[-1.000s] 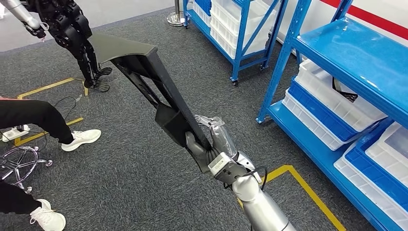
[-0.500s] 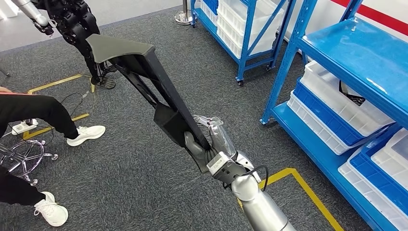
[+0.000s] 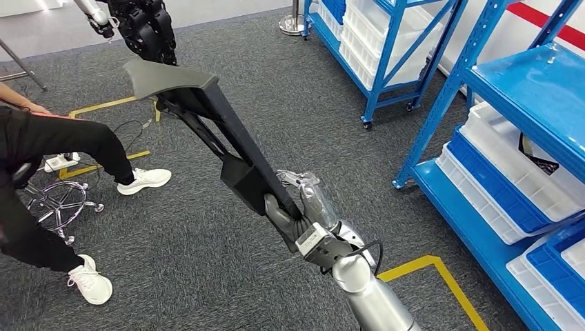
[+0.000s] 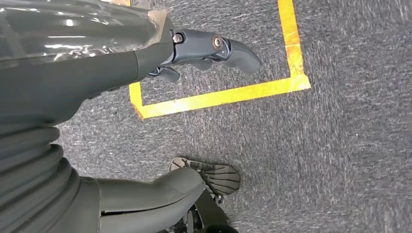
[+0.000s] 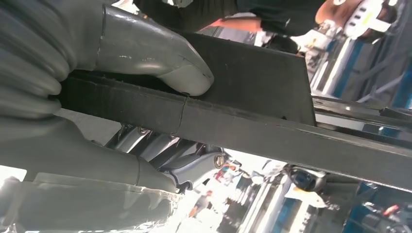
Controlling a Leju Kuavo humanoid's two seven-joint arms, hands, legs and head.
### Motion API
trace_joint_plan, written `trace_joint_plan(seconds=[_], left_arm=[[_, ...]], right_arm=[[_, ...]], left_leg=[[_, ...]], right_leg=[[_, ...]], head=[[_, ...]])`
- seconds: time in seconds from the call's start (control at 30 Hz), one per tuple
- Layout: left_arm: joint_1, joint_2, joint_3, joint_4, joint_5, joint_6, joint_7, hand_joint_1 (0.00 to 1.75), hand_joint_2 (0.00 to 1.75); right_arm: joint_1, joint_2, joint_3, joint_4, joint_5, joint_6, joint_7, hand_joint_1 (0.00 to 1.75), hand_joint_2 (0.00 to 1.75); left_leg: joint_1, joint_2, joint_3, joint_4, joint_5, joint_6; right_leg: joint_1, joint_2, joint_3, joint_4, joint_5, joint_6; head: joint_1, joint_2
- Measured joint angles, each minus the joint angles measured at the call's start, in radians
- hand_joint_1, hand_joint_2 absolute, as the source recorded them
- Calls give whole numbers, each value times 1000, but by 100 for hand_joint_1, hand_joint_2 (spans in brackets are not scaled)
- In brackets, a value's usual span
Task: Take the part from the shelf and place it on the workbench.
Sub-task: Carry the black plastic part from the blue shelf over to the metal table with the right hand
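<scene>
The part (image 3: pixel 221 121) is a long black bar with a flat plate at its far end and a box-like block near the middle. My right hand (image 3: pixel 303 214) grips its near end and holds it up over the carpet, slanting away to the upper left. In the right wrist view the thumb (image 5: pixel 160 63) presses one face of the part (image 5: pixel 272 126) and the fingers (image 5: pixel 184 165) wrap the other side. In the left wrist view my left hand (image 4: pixel 73 97) hangs above the floor, its fingers (image 4: pixel 214 48) and thumb (image 4: pixel 160 189) apart with nothing in them.
Blue shelves (image 3: pixel 476 83) with white and blue bins stand on the right, and another rack (image 3: pixel 386 41) is further back. A seated person's legs (image 3: pixel 69 138) and a stool base (image 3: pixel 58 203) are on the left. Another robot (image 3: pixel 141 27) stands at the back. Yellow tape (image 3: pixel 441 272) marks the carpet.
The whole picture has slid to the right, so the camera has turned left. The part stays in my right hand at the same slant. More of the seated person is in view.
</scene>
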Motion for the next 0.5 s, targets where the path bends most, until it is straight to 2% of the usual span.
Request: trace_joint_plan(seconds=[0.03,0.13,0.2,0.23,0.3,0.33,0.37,0.4,0.43,0.5], left_arm=[[0,0,0,0,-1,1,0,0,175],[4,0,0,0,-5,3,-1,0,175],[5,0,0,0,-6,3,-1,0,175],[4,-1,0,0,-6,3,-1,0,175],[2,-1,0,0,-6,3,-1,0,175],[2,-1,0,0,-6,3,-1,0,175],[3,-2,0,1,-6,3,-1,0,175],[3,-2,0,1,-6,3,-1,0,175],[4,-2,0,1,-6,3,-1,0,175],[2,-2,0,1,-6,3,-1,0,175]], right_arm=[[0,0,0,0,1,0,0,175,175],[1,1,1,0,0,1,-1,175,175],[0,3,0,0,0,1,-1,175,175],[0,4,0,0,0,1,-1,175,175],[1,5,0,0,1,1,-1,175,175],[2,5,0,0,2,1,-1,175,175],[3,5,0,0,2,1,-1,175,175],[4,5,0,0,2,1,-1,175,175],[3,6,0,0,2,1,-1,175,175],[2,8,0,0,2,1,-1,175,175]], left_leg=[[0,-5,-4,8,-5,-7],[2,-10,-14,17,-9,-17],[6,9,-26,45,-28,-25],[8,23,-44,84,-52,-30],[11,42,-109,215,-113,-38],[12,45,-140,273,-133,-40],[13,47,-159,304,-136,-40],[14,48,-156,290,-117,-37],[13,52,-131,236,-84,-32],[6,74,-60,95,-24,-20]], right_leg=[[-1,4,18,-34,11,-3],[4,0,21,-40,15,-24],[2,-5,21,-42,17,-35],[1,-8,22,-42,18,-40],[5,-18,21,-42,16,-47],[7,-23,21,-42,15,-48],[9,-29,21,-42,14,-49],[11,-34,22,-42,14,-50],[12,-39,23,-42,13,-50],[16,-48,25,-43,12,-50]], head=[[0,0],[-1,0],[-2,0],[-3,0],[-4,0],[-4,0],[-4,0],[-4,0],[-4,0],[-4,0]])
